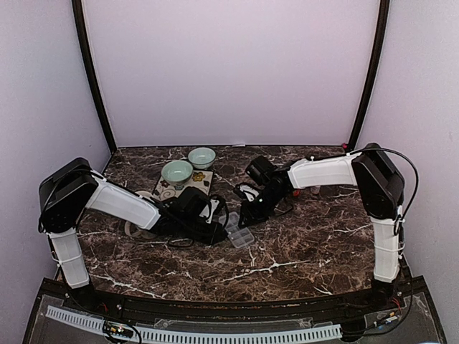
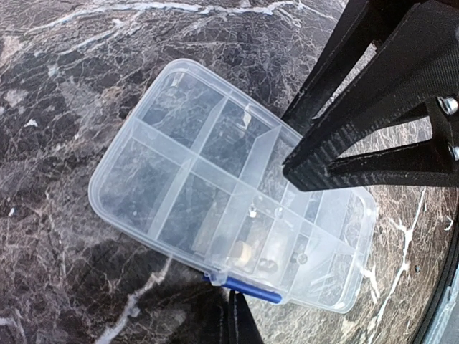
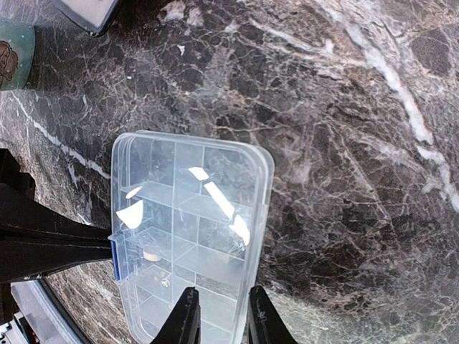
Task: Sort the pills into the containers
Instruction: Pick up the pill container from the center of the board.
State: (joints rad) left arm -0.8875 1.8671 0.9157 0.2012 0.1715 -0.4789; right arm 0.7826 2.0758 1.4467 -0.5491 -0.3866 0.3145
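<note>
The containers are the cells of a clear organiser box (image 1: 241, 236) lying flat on the marble, its lid down. A tan round pill (image 2: 244, 252) sits in one cell near the blue latch (image 2: 247, 289), and shows again as the tan pill (image 3: 150, 254) in the right wrist view. My left gripper (image 2: 237, 319) is shut, with its tips just short of the latch and nothing in them. My right gripper (image 3: 219, 319) is at the middle of the box's long side, opposite the latch. Its fingers stand narrowly apart, straddling the long rim, and I see no firm hold.
Two pale green bowls (image 1: 177, 172) (image 1: 202, 156) stand on a patterned mat behind the left arm. One bowl's edge (image 3: 14, 43) shows at the top left of the right wrist view. The right arm's black fingers (image 2: 373, 107) cross above the box.
</note>
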